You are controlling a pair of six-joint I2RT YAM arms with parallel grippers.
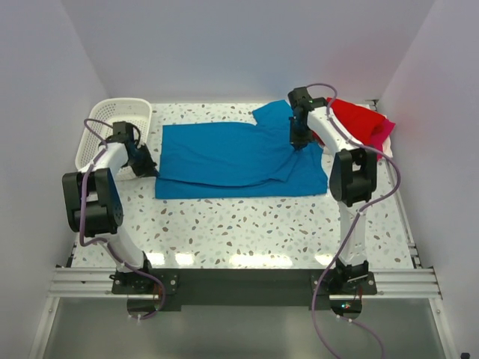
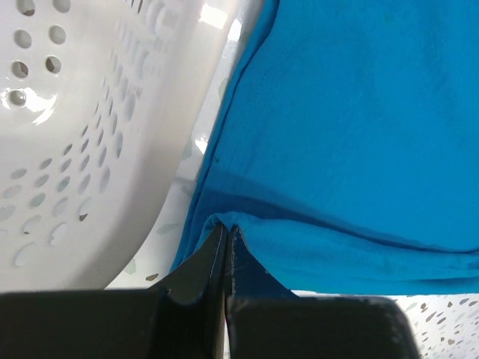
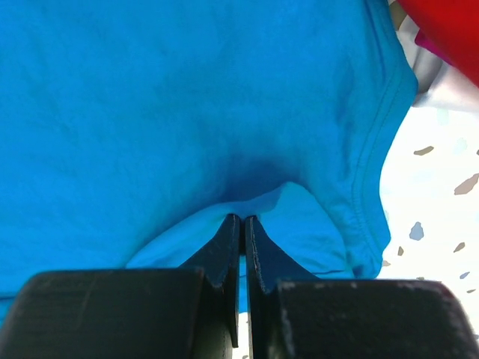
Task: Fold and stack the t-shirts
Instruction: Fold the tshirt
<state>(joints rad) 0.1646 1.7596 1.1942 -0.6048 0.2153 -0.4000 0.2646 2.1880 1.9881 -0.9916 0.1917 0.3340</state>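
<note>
one speckled table (image 1: pixel 247 232) carries everything. the blue shirt (image 1: pixel 224 153) lies spread between the two tools, its long axis running from one to the other, hem end toward the left gripper (image 1: pixel 144 166), sleeve end toward the right gripper (image 1: pixel 299 142). the white basket (image 1: pixel 112 112) stands just outside the left gripper, on the side away from the cloth. the red shirt (image 1: pixel 355 118) and pink shirt (image 1: pixel 384 134) sit heaped just beyond the right gripper, on its outer side. each gripper is closed on an edge of the blue shirt, cloth pinched between the tips. judgement: both arms are equally placed for a joint fold. the widest stretch of tabletop shows on the near side of both tools, and the basket crowds the left one.
</note>
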